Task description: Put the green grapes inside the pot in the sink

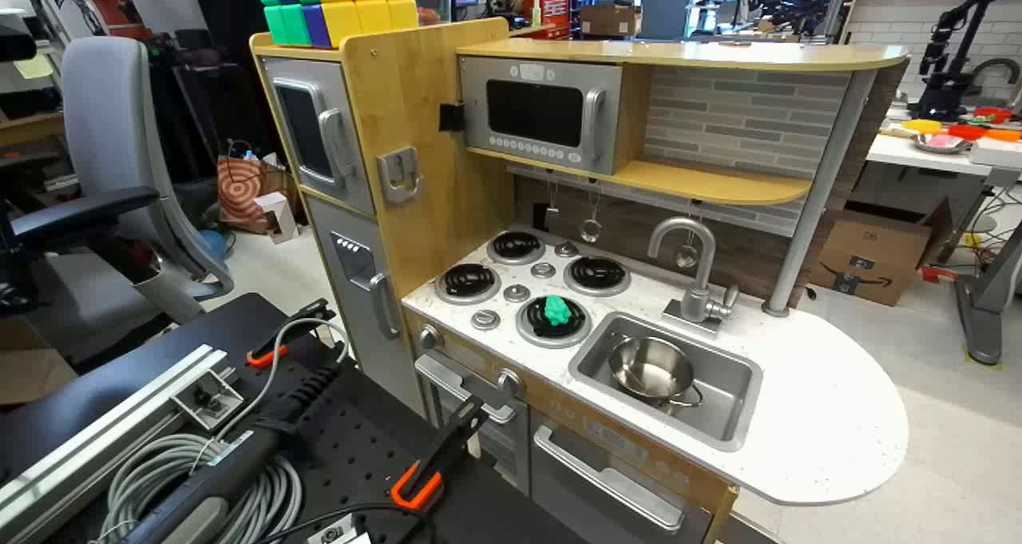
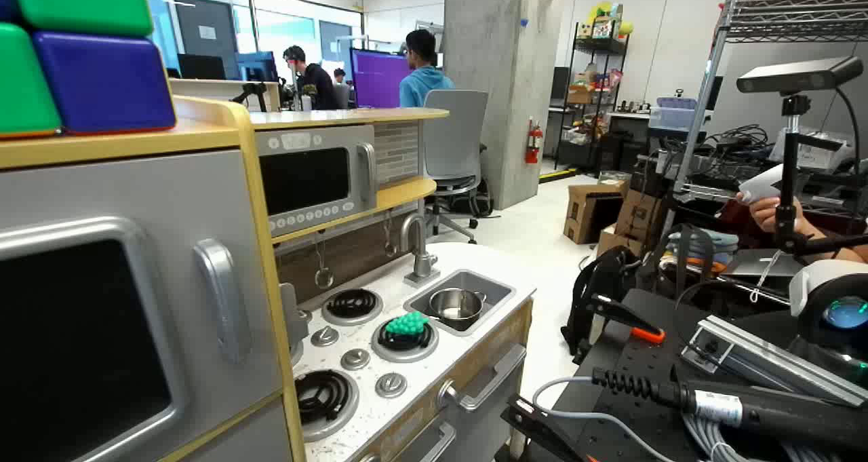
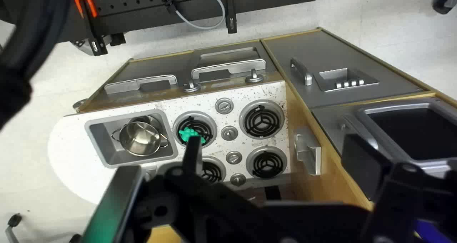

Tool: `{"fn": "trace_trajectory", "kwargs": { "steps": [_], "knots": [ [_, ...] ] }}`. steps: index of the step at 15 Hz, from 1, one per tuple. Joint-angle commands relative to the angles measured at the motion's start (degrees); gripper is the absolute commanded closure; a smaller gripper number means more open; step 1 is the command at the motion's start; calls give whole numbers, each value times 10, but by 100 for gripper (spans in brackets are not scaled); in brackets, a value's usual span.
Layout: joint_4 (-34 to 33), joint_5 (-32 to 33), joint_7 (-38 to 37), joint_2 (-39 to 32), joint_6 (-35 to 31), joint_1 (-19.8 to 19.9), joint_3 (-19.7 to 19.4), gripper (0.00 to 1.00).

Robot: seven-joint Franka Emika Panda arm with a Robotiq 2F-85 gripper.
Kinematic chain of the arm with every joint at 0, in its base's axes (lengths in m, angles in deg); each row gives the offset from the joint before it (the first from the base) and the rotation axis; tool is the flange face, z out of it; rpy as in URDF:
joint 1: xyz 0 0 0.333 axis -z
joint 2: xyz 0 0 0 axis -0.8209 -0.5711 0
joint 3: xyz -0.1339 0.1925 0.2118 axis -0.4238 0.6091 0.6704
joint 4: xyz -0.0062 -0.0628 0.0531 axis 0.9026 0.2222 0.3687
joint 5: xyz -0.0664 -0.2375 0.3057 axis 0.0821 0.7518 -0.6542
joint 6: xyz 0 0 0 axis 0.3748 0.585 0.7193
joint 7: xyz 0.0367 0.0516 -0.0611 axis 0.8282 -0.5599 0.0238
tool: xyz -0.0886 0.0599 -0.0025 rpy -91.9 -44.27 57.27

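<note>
The green grapes (image 1: 556, 311) lie on the burner ring beside the sink; they show in both exterior views (image 2: 407, 324). In the wrist view the grapes (image 3: 191, 134) are partly hidden behind a fingertip. The silver pot (image 1: 651, 368) stands in the sink (image 1: 722, 430), and its inside looks empty. The pot (image 3: 140, 138) and the sink (image 3: 98, 137) also show in the wrist view, as they do in an exterior view, the pot (image 2: 458, 307) and sink rim (image 2: 502, 292). My gripper (image 3: 274, 143) is wide open and empty, high above the stove top. It is out of both exterior views.
The faucet (image 1: 696, 272) rises behind the sink. A microwave and shelf (image 1: 711, 180) overhang the back of the counter. A tall cabinet (image 1: 431, 152) stands beside the burners, with colored blocks (image 1: 335, 9) on top. A black table (image 1: 359, 464) with clamps and cables stands in front.
</note>
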Motion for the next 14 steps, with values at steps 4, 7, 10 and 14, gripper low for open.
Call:
{"fn": "trace_trajectory", "kwargs": {
  "steps": [4, 7, 10, 14],
  "knots": [
    [-1, 4, -3, -1, 1, -5, -4, 0],
    [-1, 4, -3, -1, 1, -5, -4, 0],
    [-6, -8, -68, -42, -57, 20, 14, 0],
    [-21, 30, -171, -164, -156, 73, 17, 0]
  ]
}}
